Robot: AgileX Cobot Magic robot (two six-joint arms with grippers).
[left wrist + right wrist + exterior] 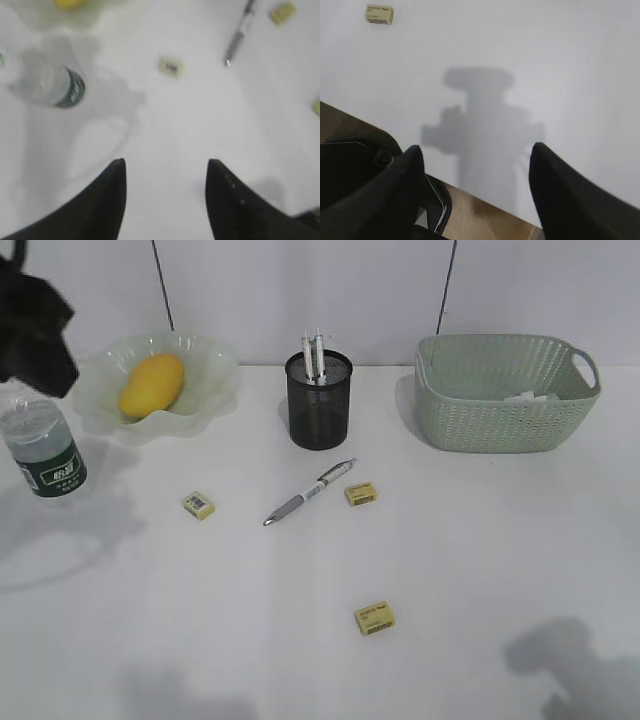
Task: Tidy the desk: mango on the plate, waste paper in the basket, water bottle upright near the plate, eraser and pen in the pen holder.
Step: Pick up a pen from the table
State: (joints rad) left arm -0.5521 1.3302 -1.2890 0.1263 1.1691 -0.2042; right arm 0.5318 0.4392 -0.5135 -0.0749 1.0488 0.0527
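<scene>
Nearest eraser (pixel 374 618) sits front-center w/ the pen (pixel 309 492) btwn it & the pen holder (pixel 319 400), both grippers released and empty, so imo come straight down, pinch its short sides.

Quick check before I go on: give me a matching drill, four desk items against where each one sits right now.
Items:
1. mango
2. water bottle
3. waste paper
4. loose pen

Places:
A. lying flat on the desk in front of the pen holder
B. inside the basket
C. on the plate
D. upright at the left edge, beside the plate

Pairs: 1-C, 2-D, 3-B, 4-A
</scene>
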